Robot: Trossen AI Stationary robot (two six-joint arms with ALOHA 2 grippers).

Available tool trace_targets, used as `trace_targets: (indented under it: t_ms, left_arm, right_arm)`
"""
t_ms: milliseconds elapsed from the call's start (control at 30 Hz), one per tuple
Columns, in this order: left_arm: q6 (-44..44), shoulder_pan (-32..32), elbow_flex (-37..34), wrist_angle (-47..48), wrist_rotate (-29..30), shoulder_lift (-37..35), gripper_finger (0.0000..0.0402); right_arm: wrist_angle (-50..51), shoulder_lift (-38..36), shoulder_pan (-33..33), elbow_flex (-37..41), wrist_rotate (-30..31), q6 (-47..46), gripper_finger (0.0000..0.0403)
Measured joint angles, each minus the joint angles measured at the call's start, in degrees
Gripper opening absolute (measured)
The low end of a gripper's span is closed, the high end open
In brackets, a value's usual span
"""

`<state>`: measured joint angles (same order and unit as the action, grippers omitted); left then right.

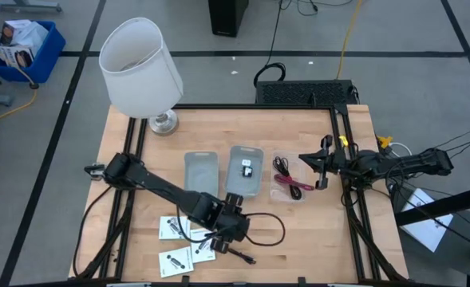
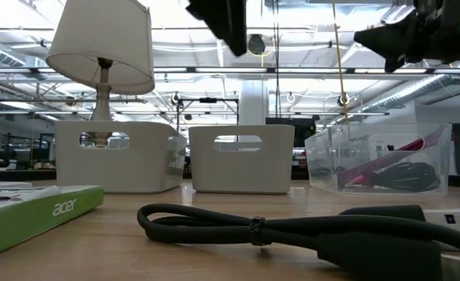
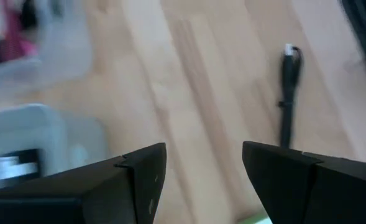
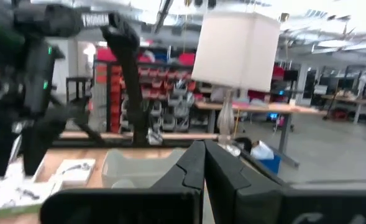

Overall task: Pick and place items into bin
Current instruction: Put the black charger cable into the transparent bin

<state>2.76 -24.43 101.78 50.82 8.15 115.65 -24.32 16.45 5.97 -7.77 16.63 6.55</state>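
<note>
The left pincer (image 1: pixel 236 241) hovers half open and empty over the bench (image 1: pixel 298 247) at 6 o'clock, beside the packets (image 1: pixel 179 243). The right pincer (image 1: pixel 321 165) waits shut, empty, at 3 o'clock.

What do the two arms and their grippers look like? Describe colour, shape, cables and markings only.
Both arms are dark, jointed tubes. The left gripper has two broad, flat-faced black fingers with angular edges. The right gripper has matching black wedge-shaped fingers. Black cables trail beside each arm, and the right arm carries a yellow fitting near its wrist. A green light glows on the left arm in the right wrist view. No readable markings.
</note>
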Motion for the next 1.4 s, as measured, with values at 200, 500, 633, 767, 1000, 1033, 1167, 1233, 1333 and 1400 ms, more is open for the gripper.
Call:
trace_targets:
  t_ms: [200,500,633,767,1000,1033,1167,1233,1333,1400]
  left_arm:
    - [1.12,-0.20,-0.04,0.38,-6.76,3.58,0.0219]
    - [5.95,-2.95,-0.04,-8.43,-15.62,8.88,0.0219]
    - [8.92,-5.43,-0.04,-12.97,-11.90,10.53,0.0218]
    - [10.81,-7.30,-0.04,-13.58,-7.60,11.50,0.0218]
    - [11.22,-7.98,-0.04,-13.48,-1.77,15.10,0.0218]
    - [11.17,-7.81,-0.04,-13.41,-1.78,15.67,0.0218]
    - [10.34,-7.03,0.20,-13.60,-3.07,16.99,0.0218]
    - [9.91,-6.48,0.28,-13.65,-4.70,17.41,0.0217]
    - [8.67,-5.74,0.26,-13.48,-6.61,17.47,0.0190]
    - [7.62,-5.27,0.22,-13.37,-7.46,17.44,0.0153]
  right_arm:
    - [-8.35,0.10,-0.02,2.66,1.29,0.23,0.0004]
    - [-8.87,0.26,-0.02,2.93,1.53,0.30,0.0004]
    - [-8.72,0.27,-0.02,2.95,1.53,0.17,0.0004]
    - [-8.50,0.29,-0.02,2.94,1.51,-0.41,0.0004]
    - [-7.97,0.24,-0.02,2.95,1.37,-1.68,0.0004]
    - [-7.97,0.24,-0.02,2.95,1.37,-1.82,0.0004]
    - [-7.99,0.23,-0.02,2.95,1.34,-1.82,0.0004]
    - [-7.99,0.22,-0.02,2.95,1.34,-1.82,0.0004]
    - [-7.98,0.22,-0.02,2.95,1.33,-1.82,0.0004]
    - [-7.98,0.22,-0.02,2.95,1.33,-1.82,0.0004]
